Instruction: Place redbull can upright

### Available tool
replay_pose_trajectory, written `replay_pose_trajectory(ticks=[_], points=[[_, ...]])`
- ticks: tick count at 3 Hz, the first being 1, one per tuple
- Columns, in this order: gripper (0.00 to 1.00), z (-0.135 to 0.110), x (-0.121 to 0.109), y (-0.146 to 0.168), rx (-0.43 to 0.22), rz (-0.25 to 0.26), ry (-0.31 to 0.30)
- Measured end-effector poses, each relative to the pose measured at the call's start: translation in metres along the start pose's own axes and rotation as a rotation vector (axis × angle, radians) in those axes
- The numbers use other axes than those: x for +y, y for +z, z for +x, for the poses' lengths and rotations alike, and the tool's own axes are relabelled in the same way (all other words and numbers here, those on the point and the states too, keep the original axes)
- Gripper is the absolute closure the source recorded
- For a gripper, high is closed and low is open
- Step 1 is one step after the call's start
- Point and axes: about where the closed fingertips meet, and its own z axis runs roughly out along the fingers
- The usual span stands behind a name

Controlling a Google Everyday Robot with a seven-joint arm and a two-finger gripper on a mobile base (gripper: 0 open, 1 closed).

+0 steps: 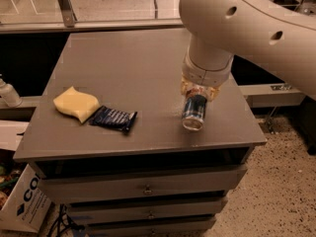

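Observation:
The redbull can [193,112] is blue and silver, and its silver end faces the camera. It hangs tilted over the front right part of the grey cabinet top [133,73]. My gripper [198,92] sits under the big white arm, right over the can, and is shut on the can's far end. The wrist hides most of the fingers. I cannot tell whether the can's low end touches the cabinet top.
A yellow sponge [75,103] and a dark blue snack wrapper [113,118] lie at the front left of the top. Drawers [145,186] are below the top. A white bottle [8,94] and a cardboard box [22,201] are to the left.

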Motion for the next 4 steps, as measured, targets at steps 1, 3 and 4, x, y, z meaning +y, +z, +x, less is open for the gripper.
replay_pose_trajectory(ticks=[1,3,4], points=[[1.00,0.024,-0.001,-0.001,0.060,0.062,-0.025],[1.00,0.068,-0.018,-0.008,0.145,0.269,-0.081],[1.00,0.083,-0.034,-0.013,0.201,0.401,-0.122]])
